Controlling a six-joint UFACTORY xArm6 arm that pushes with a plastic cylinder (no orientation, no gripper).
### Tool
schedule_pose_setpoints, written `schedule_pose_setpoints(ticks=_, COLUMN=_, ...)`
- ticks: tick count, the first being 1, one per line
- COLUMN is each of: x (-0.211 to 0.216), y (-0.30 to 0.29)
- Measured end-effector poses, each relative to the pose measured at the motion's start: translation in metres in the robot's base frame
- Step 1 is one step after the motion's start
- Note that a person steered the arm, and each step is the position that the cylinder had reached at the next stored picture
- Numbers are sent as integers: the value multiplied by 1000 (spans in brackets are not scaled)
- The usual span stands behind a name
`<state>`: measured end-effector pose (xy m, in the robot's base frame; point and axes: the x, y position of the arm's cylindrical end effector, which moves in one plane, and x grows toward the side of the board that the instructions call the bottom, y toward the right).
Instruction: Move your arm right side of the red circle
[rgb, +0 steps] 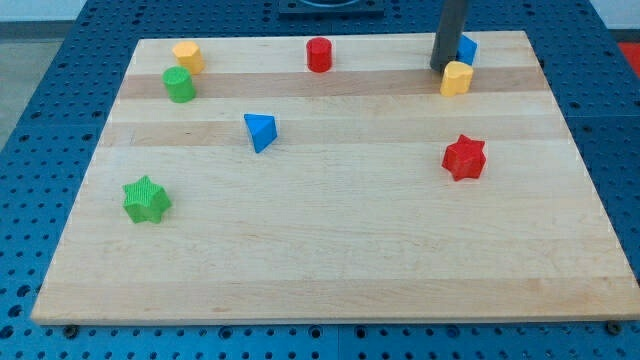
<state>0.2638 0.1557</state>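
Right of the red circle (318, 54), my tip (440, 68) touches the wooden board (330, 240).

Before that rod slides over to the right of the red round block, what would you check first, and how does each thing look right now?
1. My tip in view: ok, it sits near the view's top right, on the wooden board.
2. Red round block found: ok, at the view's top centre, upright.
3. Spot just right of that block free: ok, bare wood there.
4. Path leftward from my tip free: ok, no block lies between.
5. Neighbours at the start: not ok, the yellow block and the blue block sit right beside my tip; touching cannot be told.
6. Red star out of the way: ok, well below the path.
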Motion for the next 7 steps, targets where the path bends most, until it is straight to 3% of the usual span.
schedule_pose_setpoints(ticks=7, x=-16, y=7)
